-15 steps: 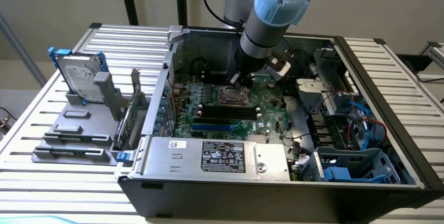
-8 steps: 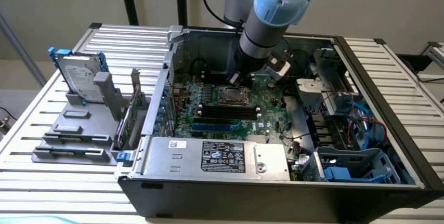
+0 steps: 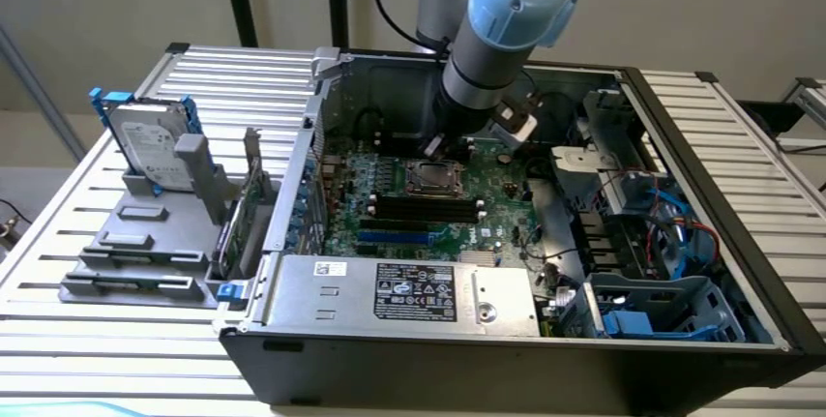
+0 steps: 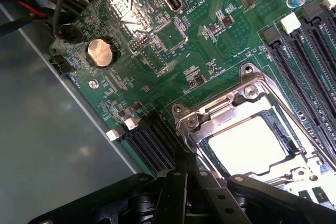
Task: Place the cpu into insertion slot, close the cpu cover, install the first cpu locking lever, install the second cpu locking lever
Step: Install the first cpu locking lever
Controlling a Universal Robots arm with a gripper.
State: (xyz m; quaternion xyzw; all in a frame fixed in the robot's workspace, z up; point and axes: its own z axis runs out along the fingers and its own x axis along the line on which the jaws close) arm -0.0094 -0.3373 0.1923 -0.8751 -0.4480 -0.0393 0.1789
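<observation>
The cpu point(image 4: 248, 144) sits seated in the insertion slot point(image 4: 283, 129), silver face up, with the cpu cover point(image 4: 220, 109) down around it. The hand point(image 4: 185, 184) hangs just beside the socket's corner, directly above the board; it is shut on nothing. 1 locking lever point(image 4: 291, 109) runs along the socket's edge beside the memory slots point(image 4: 310, 51).

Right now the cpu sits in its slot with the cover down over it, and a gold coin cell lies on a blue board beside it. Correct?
Not quite: the board is green, as the wrist view shows. The cpu does sit under the cover, and the coin cell lies nearby.
</observation>
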